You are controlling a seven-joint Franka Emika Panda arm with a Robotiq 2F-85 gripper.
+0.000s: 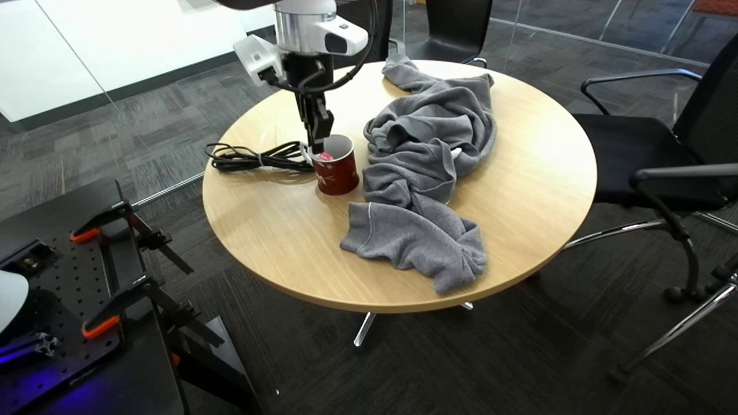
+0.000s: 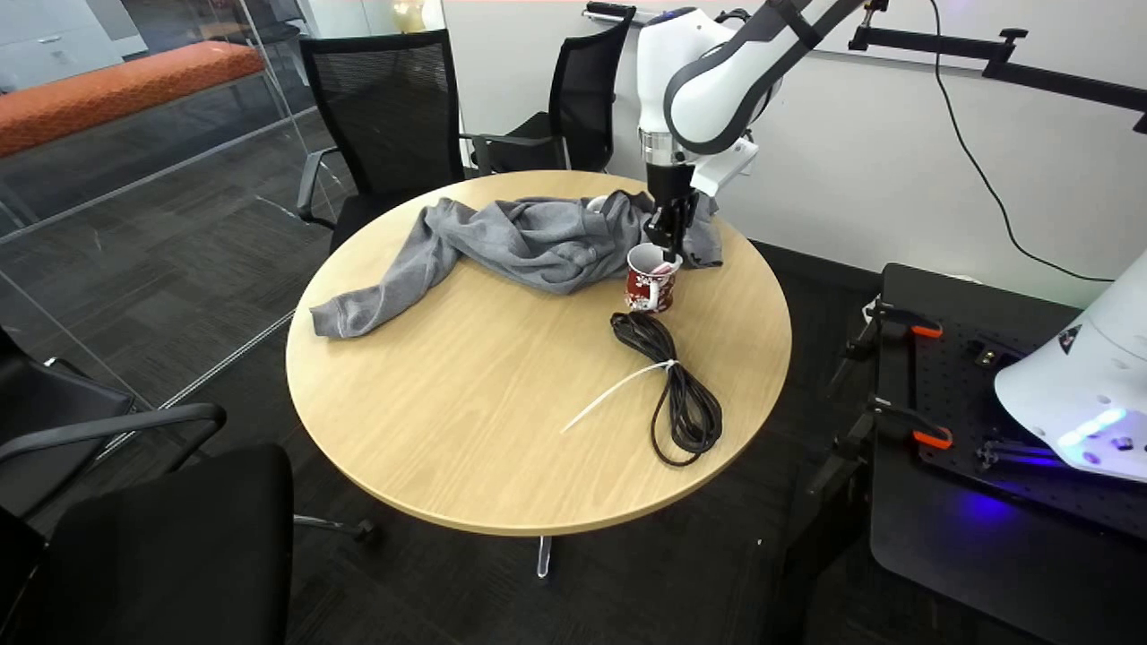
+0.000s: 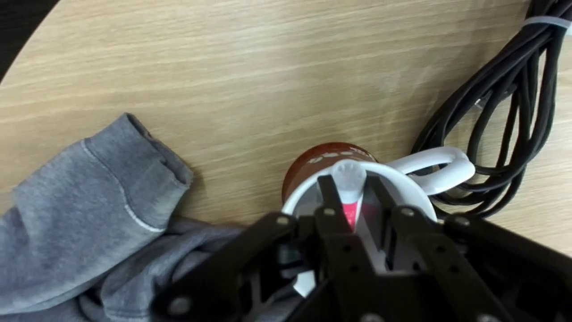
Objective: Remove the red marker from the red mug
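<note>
The red marker (image 3: 350,208) sits tilted inside the upright red mug (image 1: 339,177) on the round table (image 1: 277,230), its pale end located between the two fingers of the gripper (image 3: 351,182) at the mug's mouth; whether the fingers are clamped on it cannot be determined.

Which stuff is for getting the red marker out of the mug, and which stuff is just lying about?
For the job:
red mug
red marker, inside the mug
tool, at the mug's mouth

Just lying about:
grey sweatshirt, all rumpled
black cable, bundled and tied
black chairs, standing nearby
</note>
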